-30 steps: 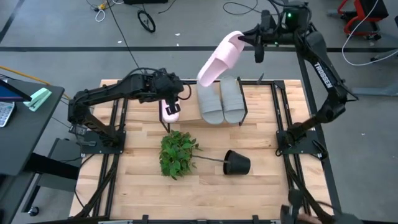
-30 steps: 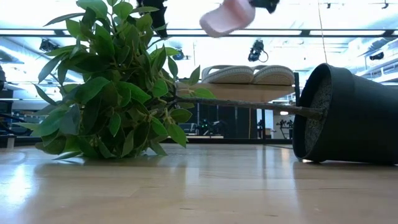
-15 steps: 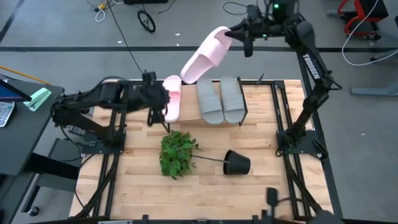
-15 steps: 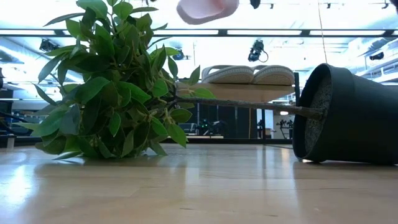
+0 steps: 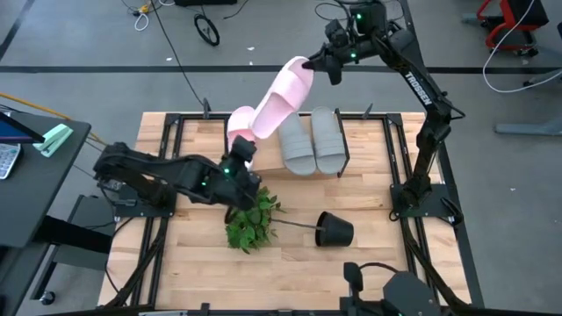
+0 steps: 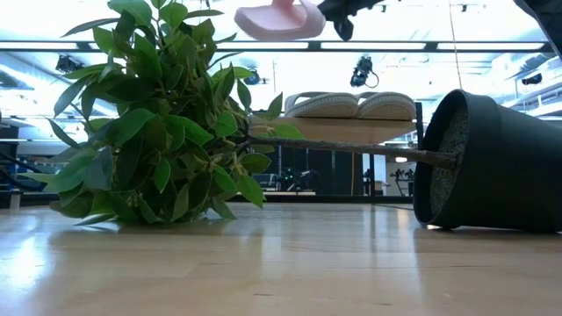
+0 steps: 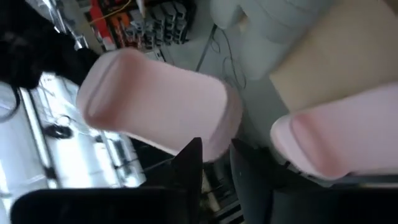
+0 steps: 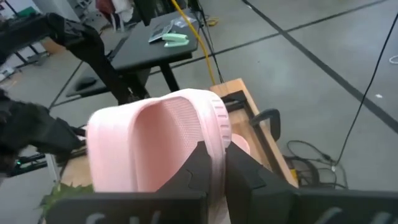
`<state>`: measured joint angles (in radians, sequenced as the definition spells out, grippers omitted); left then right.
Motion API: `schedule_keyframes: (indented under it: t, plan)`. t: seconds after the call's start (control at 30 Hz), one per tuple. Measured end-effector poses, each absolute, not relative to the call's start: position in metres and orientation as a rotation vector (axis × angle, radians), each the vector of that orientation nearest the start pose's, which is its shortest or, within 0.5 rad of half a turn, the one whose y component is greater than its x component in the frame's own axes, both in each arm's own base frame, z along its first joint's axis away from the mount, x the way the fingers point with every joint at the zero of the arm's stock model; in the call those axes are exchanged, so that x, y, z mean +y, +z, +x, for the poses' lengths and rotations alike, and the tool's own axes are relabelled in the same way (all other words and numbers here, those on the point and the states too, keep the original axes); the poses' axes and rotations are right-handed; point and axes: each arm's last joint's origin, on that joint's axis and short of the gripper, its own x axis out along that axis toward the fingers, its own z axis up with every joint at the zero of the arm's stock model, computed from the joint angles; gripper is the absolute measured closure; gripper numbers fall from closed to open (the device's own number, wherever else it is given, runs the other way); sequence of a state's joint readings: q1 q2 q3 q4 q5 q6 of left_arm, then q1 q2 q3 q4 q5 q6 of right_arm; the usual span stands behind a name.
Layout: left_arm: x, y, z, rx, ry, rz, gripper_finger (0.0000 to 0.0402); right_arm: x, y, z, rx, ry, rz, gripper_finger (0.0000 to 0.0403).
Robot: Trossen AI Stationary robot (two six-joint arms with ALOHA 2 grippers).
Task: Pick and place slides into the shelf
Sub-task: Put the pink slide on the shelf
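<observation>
High view: two grey slides (image 5: 309,143) are seated on the shelf (image 5: 274,161). One pink slide (image 5: 283,98) is carried above it, clamped by the right gripper (image 5: 309,61). The second pink slide (image 5: 239,127) lies on the left end of the shelf, by the left gripper (image 5: 239,162).

Left wrist view: whether the fingers (image 7: 188,163) are gripping cannot be told. One placement is judged outstanding.

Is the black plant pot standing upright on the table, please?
No, the black plant pot lies tipped on its side on the table, shown in the high view.
</observation>
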<state>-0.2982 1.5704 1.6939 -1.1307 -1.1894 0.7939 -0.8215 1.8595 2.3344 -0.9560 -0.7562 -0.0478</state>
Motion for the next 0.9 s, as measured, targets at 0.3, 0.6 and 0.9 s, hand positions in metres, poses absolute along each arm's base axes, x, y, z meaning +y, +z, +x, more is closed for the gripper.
schedule_keyframes:
  t: [0.3,0.6,0.9]
  plan:
    - [-0.057,0.38,0.306,1.157,0.478,1.458,0.0287,-0.25,0.475,0.26,0.395,-0.054,0.381,0.0378]
    - [-0.053,0.381,0.313,1.139,0.397,1.453,0.0258,-0.235,0.469,0.268,0.464,-0.002,0.405,0.0378]
    - [-0.056,0.383,0.319,1.073,0.3,1.447,0.0206,-0.231,0.469,0.272,0.468,0.015,0.4,0.0378]
